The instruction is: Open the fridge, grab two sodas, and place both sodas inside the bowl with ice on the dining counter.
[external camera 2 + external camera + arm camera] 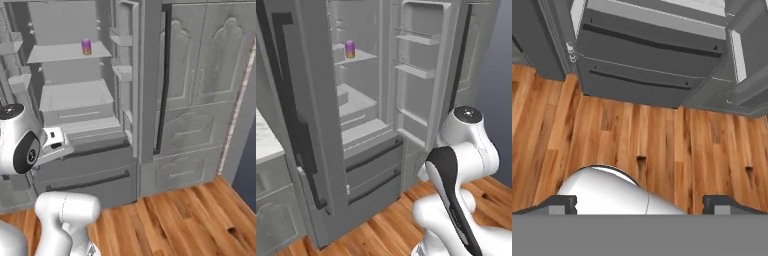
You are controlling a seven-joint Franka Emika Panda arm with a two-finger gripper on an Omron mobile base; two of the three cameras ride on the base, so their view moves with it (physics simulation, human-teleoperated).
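Fridge (pixel 316 125) stands open, one soda (pixel 349 48) waits on a shelf.

Both upper doors of the grey fridge are swung wide, and the white shelves inside can be seen. A small can, purple on top and orange-yellow below, stands upright on an upper shelf (pixel 67 51), near its right end in the right base view. Two dark-handled drawers (pixel 647 55) below are closed. The pincer (pixel 640 202) is open and holds nothing; it points down at the wooden floor (pixel 662 140) just in front of the drawers, with both finger tips well apart.
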